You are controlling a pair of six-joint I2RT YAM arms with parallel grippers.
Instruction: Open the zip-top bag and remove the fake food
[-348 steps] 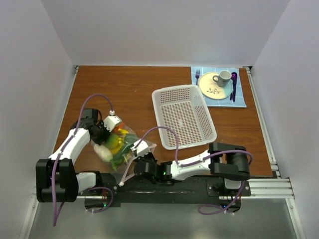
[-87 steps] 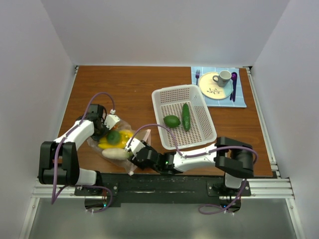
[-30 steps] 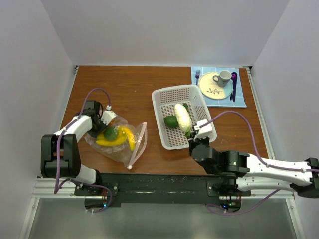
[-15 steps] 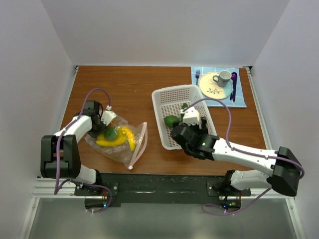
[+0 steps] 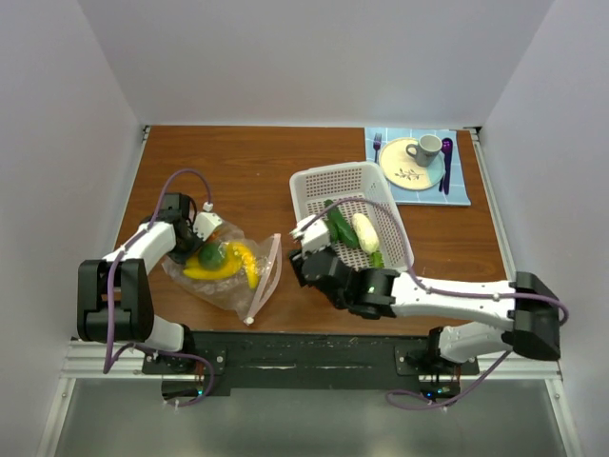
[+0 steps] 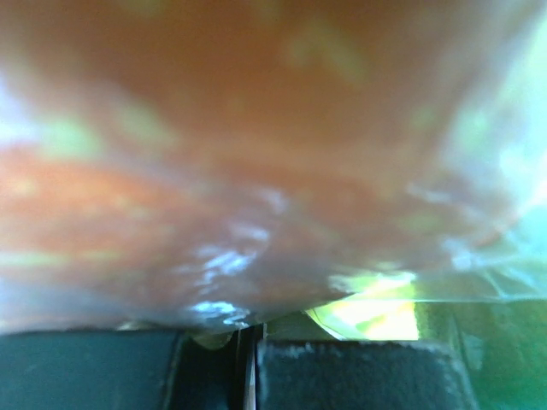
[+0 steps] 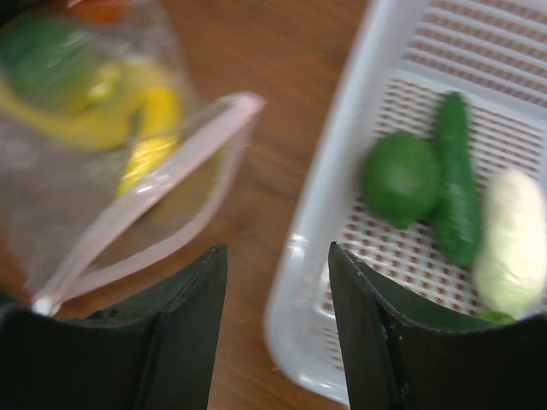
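Brown wood table, white walls on three sides, metal rail at near edge. Near-left: zip-top bag, pink mouth open toward right. Fake food split: bananas, lime in bag; cucumber, white piece in white basket at centre. Left gripper clamped on bag's far-left corner. Right gripper between bag and basket, fingers apart, empty. Far right: blue placemat, cream plate, grey mug.

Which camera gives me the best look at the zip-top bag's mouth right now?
Right wrist: the zip-top bag lies close below, its pink zip strip parted in an open loop. Top external shows the whole bag, but small. Left wrist is pressed against plastic and shows only a blur.
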